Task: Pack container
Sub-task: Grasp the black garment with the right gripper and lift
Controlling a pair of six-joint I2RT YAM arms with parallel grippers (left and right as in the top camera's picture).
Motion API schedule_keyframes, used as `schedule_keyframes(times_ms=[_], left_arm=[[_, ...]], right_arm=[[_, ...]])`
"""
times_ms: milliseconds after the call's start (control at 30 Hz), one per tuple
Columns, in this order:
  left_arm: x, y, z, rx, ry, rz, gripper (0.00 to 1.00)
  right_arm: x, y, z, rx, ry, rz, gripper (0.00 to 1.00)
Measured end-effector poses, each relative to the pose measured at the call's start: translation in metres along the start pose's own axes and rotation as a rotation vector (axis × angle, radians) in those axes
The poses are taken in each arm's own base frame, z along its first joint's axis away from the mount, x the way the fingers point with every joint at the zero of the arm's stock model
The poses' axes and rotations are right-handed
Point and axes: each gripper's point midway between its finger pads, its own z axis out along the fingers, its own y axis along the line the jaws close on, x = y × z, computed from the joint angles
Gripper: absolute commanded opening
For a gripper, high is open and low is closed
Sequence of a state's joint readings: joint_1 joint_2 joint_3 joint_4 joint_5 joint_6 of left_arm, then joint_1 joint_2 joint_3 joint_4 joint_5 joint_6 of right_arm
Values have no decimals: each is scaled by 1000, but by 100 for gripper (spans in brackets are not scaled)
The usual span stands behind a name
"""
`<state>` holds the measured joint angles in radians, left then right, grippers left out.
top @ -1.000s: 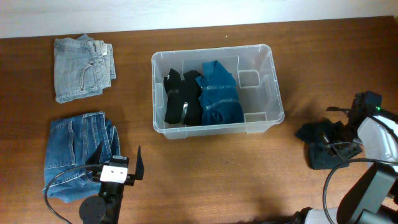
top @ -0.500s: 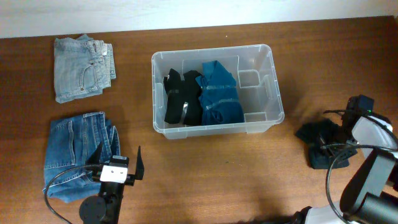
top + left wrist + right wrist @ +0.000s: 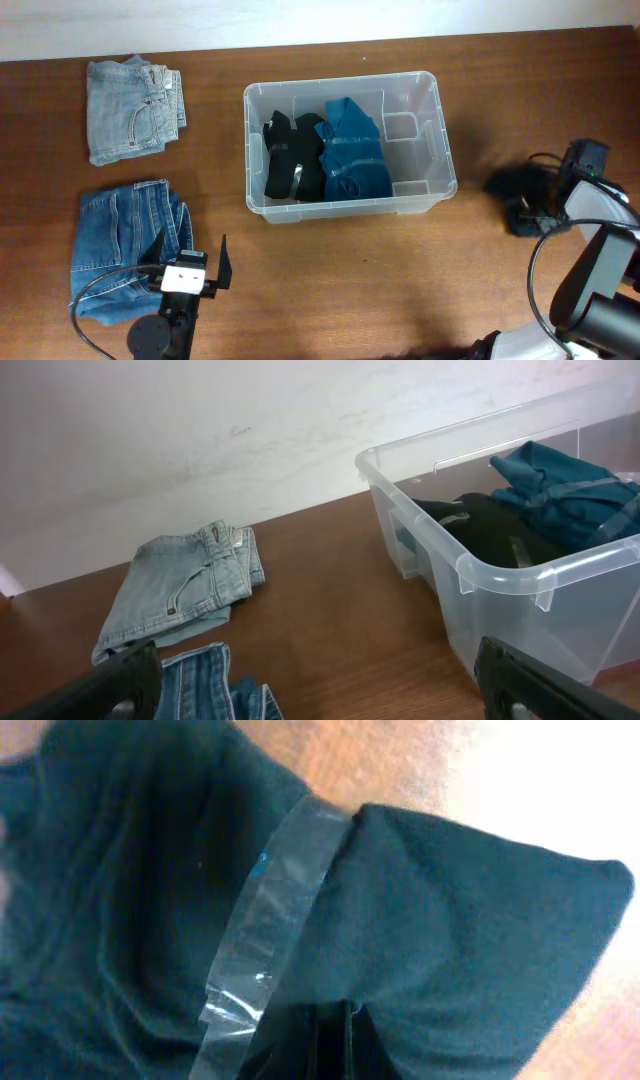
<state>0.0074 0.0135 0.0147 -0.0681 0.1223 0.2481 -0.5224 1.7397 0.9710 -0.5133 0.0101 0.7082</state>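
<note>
Pinching dark garment (image 3: pixel 450 920), right gripper (image 3: pixel 325 1020) closed (tape band (image 3: pixel 270 930) visible wrist-view only); left gripper (image 3: pixel 190 256) spread, empty.

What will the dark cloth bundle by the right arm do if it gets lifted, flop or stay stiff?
Probably flop: the dark cloth bundle is soft, wrinkled fabric. The clear tape around it should keep it bunched. Being only cloth, it is likely light and won't roll.

The right gripper (image 3: pixel 538 206) has pulled the dark garment (image 3: pixel 508 187) away from the robot, bunching it smaller.
</note>
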Motion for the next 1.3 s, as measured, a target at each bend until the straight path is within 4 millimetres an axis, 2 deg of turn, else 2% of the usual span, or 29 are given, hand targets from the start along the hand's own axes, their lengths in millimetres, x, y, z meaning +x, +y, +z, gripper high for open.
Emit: schedule_keyframes(times_ms=[167, 400, 533, 633, 700, 767, 867, 900, 967, 1067, 1133, 1200, 1300], left_arm=[[0, 0, 0, 0, 0, 0, 99], [0, 0, 0, 0, 0, 0, 99], [0, 0, 0, 0, 0, 0, 99], [0, 0, 0, 0, 0, 0, 99], [0, 0, 0, 0, 0, 0, 99], [0, 0, 0, 0, 0, 0, 99], [0, 0, 0, 0, 0, 0, 99], [0, 0, 0, 0, 0, 0, 99], [0, 0, 0, 0, 0, 0, 99], [0, 0, 0, 0, 0, 0, 100], [0, 0, 0, 0, 0, 0, 99], [0, 0, 0, 0, 0, 0, 99], [0, 0, 0, 0, 0, 0, 99]], right_arm=[[-24, 26, 7, -114, -89, 30, 4], [-47, 51, 9, -222, -187, 3, 5], [-49, 48, 7, -182, -175, -89, 4], [-59, 46, -8, -137, -138, -126, 5], [-70, 52, -21, -136, -140, -162, 13], [-83, 63, -42, -142, -151, -249, 27], [-87, 84, -70, -146, -158, -439, 77], [-83, 92, -77, -144, -158, -517, 89], [-72, 105, -85, -124, -160, -656, 95], [-45, 115, -83, -56, -142, -828, 96], [-31, 122, -80, -23, -137, -907, 100], [-20, 126, -73, 21, -126, -981, 99], [-11, 121, -55, 130, -106, -1057, 99]])
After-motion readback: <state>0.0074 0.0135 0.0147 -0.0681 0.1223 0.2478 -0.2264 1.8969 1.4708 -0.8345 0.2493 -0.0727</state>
